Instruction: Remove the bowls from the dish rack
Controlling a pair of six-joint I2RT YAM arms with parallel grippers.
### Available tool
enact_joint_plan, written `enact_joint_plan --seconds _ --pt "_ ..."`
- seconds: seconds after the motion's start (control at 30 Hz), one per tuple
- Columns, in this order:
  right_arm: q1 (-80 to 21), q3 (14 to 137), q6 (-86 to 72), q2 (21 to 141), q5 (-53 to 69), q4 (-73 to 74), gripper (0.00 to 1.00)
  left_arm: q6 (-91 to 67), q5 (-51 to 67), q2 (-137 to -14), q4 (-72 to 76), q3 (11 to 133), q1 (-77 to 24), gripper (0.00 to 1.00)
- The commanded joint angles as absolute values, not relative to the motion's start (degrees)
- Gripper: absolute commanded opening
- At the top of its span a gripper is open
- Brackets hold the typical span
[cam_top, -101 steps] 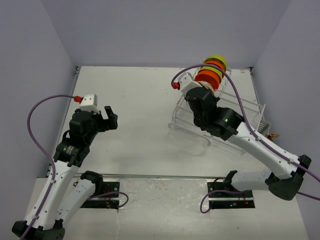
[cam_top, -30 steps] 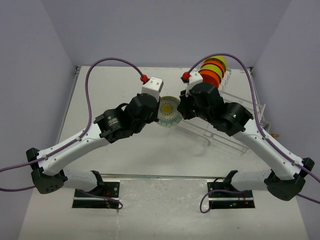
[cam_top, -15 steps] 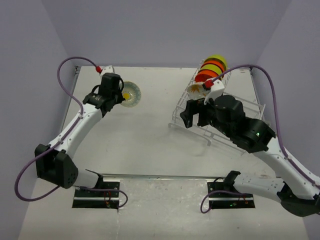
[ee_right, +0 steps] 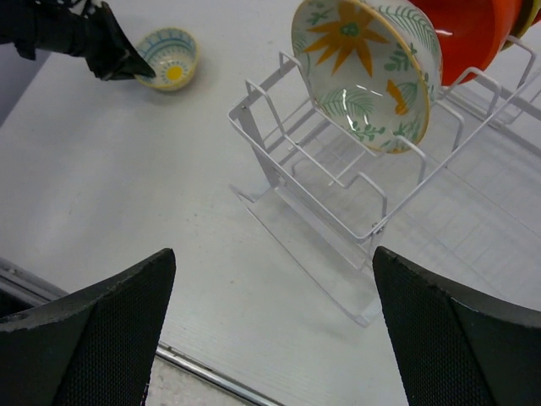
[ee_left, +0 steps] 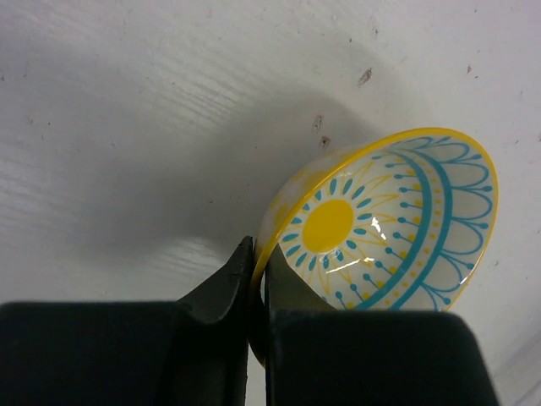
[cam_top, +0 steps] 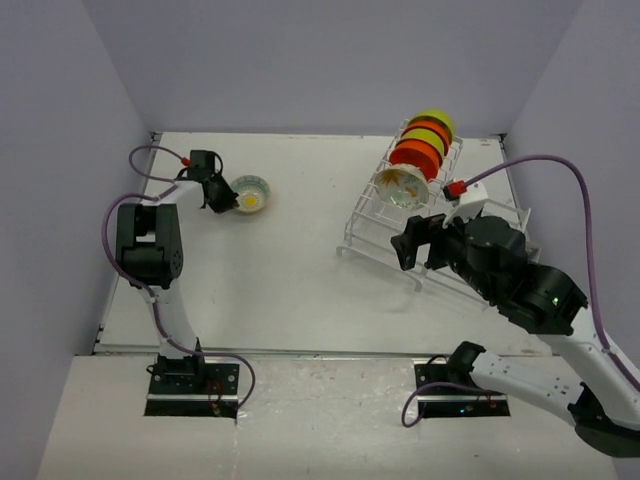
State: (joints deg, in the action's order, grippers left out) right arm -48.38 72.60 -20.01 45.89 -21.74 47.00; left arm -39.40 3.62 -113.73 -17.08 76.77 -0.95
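Note:
A small bowl (cam_top: 251, 193) with a yellow sun and blue pattern inside sits tilted at the table's far left. My left gripper (cam_top: 222, 192) is shut on its near rim (ee_left: 258, 254). The white wire dish rack (cam_top: 362, 215) stands at the right. In its slots stand a cream flowery bowl (cam_top: 405, 187), orange-red bowls (cam_top: 416, 155) and lime-green bowls (cam_top: 433, 120) behind it. My right gripper (cam_top: 420, 242) hangs open and empty in front of the rack (ee_right: 272, 251), with the flowery bowl (ee_right: 368, 72) ahead of it and the held bowl (ee_right: 172, 57) far to its left.
Grey walls close the table on the left, back and right. A metal strip (cam_top: 300, 352) marks the near edge. The rack's lower flat wire section (ee_right: 473, 228) lies to the right of the dividers.
The left arm has carried the patterned bowl from the table's middle to the far left and lowered it. The right gripper has opened and drawn back from the rack.

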Motion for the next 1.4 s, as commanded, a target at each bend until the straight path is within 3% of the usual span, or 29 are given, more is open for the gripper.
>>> enact_joint_plan --seconds 0.0,0.1,0.13,0.17,0.2,0.3,0.47,0.7,0.83,0.9,0.97,1.0,1.07,1.1,1.2,1.37 --pt "-46.9 72.1 -17.6 48.3 -24.8 48.4 0.99 -41.4 6.2 -115.0 -13.0 78.7 -0.2 0.00" --pt "-44.0 73.6 -15.1 51.4 -24.2 47.9 0.99 -42.3 5.4 -115.1 -12.9 77.9 -0.2 0.01" --pt "-42.0 74.7 -14.4 53.6 -24.0 47.5 0.99 -42.5 5.5 -114.8 -13.0 77.5 -0.2 0.28" --pt "-41.1 75.4 -12.6 54.9 -25.2 47.3 0.99 -42.7 5.5 -114.4 -13.0 77.3 -0.2 0.43" --pt "-40.6 76.3 -11.3 56.4 -26.2 47.3 0.99 -42.8 5.5 -114.0 -13.0 77.0 -0.2 0.50" --pt "-40.1 81.5 -7.1 62.3 -31.8 47.2 0.99 -42.8 4.6 -111.2 -14.9 76.6 -0.2 0.98" --pt "-40.0 88.1 -1.8 67.8 -35.9 47.2 0.96 -41.0 1.4 -99.1 -18.7 72.0 -0.3 1.00" --pt "-39.4 93.2 6.9 75.7 -43.5 44.9 0.67 -38.8 3.1 -65.2 -15.0 50.2 -0.4 1.00" --pt "-39.2 93.2 10.5 78.7 -44.7 42.4 0.50 -35.0 5.6 -51.9 -20.0 47.6 -0.4 1.00" --pt "-39.3 92.9 10.5 80.2 -44.6 42.0 0.46 -32.4 6.7 -47.1 -23.1 48.9 -0.4 1.00" --pt "-39.3 92.3 10.5 80.8 -44.4 41.5 0.42 -29.8 6.0 -44.7 -27.7 50.4 -0.4 1.00" --pt "-39.2 91.3 10.5 80.9 -44.6 40.8 0.33 -29.3 5.5 -43.0 -29.0 51.8 -0.4 1.00" --pt "-39.3 89.0 11.4 81.3 -47.9 38.2 0.26 -27.2 4.4 -41.8 -32.4 53.9 -0.4 1.00" --pt "-39.3 88.2 12.4 81.2 -49.4 37.4 0.17 -26.6 4.0 -41.7 -33.5 54.7 -0.4 1.00" --pt "-39.6 86.7 12.7 81.2 -54.4 36.0 0.06 -25.1 3.1 -42.0 -36.5 56.6 -0.4 1.00" --pt "-40.7 85.3 14.2 79.2 -58.0 33.6 0.00 -24.7 4.6 -42.3 -36.8 57.0 -0.5 1.00"
